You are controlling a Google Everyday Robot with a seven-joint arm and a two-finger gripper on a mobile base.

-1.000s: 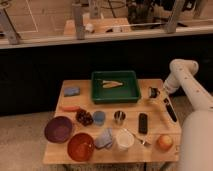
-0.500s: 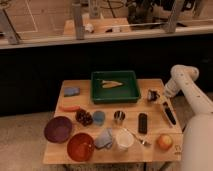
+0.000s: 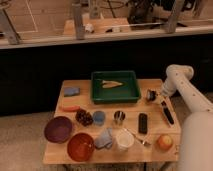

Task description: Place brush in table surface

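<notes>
Right now your end effector (image 3: 151, 94) hovers over the counter (image 3: 70, 150) just right of the green tray (image 3: 115, 96); its grip I cannot tell. Your wrist camera is near the right edge, beside the black block (image 3: 143, 123).

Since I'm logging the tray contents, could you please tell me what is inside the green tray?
The green tray holds one flat yellowish wedge-shaped item; nothing hides its floor. The gripper is beside it.

White rounded arm (image 3: 186, 90), dark gripper (image 3: 151, 94) over table's right side.
</notes>
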